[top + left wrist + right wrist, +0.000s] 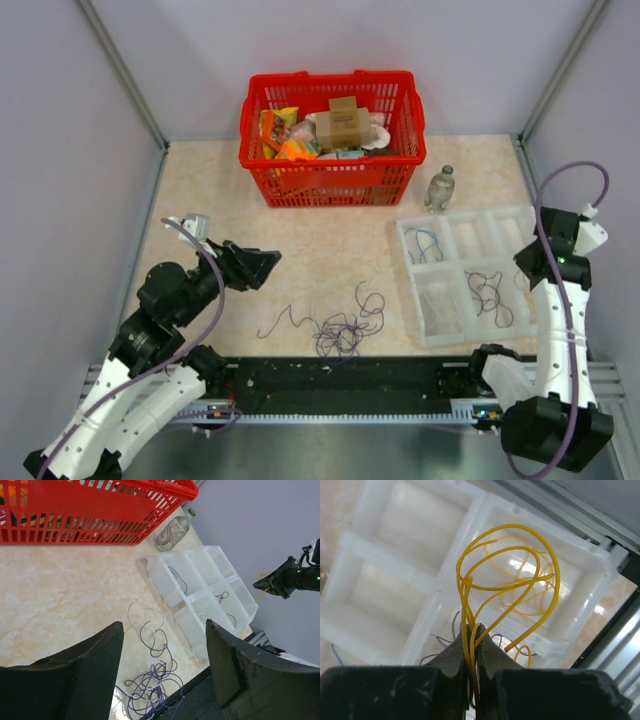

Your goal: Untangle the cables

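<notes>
Both right jaws pinching yellow cable loops [465, 615], left jaws wide apart

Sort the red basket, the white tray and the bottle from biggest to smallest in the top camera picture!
Red basket, though only barely first.
White tray, nearly the same.
Bottle, clearly the smallest.
</notes>
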